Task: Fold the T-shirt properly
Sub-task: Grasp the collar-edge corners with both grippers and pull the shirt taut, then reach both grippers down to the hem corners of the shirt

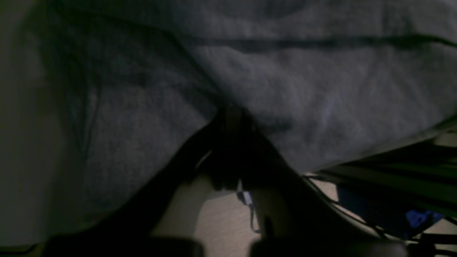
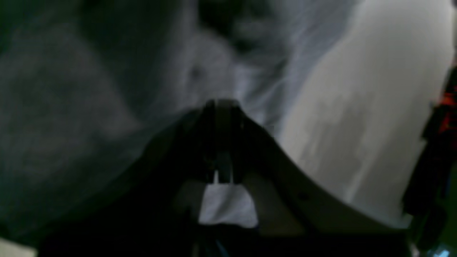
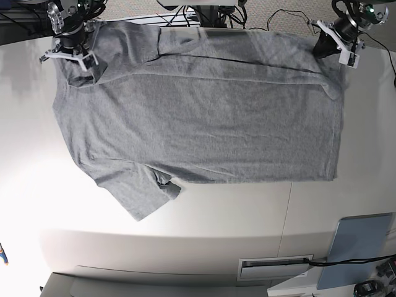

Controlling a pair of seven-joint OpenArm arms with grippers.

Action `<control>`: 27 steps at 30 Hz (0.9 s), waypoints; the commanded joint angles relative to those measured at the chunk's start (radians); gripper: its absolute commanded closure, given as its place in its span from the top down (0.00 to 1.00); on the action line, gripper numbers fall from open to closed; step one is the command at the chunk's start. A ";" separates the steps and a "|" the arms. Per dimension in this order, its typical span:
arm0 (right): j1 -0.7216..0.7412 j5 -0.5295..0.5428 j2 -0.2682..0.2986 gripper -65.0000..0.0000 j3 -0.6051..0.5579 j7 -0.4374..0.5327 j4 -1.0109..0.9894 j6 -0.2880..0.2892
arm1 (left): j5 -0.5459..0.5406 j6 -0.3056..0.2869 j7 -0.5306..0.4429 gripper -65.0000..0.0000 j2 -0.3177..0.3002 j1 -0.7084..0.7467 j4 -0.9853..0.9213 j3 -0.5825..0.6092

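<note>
I had both hands, left and right, clamped on the shirt at the table's far edge; lifting evenly mattered.

White table under spread grey T-shirt

T-shirt spread flat over the upper half of the table; bare tabletop below its hem and left of the sleeve gives open passage. 2 arms sit at the far corners, left gripper and right gripper both on cloth. Grey-blue pad and cables crowd the margins.
</note>
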 commanded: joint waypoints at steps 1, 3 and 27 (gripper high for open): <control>0.000 -0.016 0.011 0.00 0.006 0.021 0.025 -0.022 | -0.004 0.009 -0.005 0.00 -0.011 0.005 0.028 -0.010; 0.012 -0.031 0.011 0.00 0.006 0.021 0.034 -0.039 | -0.003 0.028 -0.006 0.00 -0.011 0.003 0.061 -0.021; 0.397 0.061 0.011 0.45 0.005 -0.006 0.039 0.065 | -0.003 0.148 0.166 0.45 -0.011 -0.400 0.064 -0.069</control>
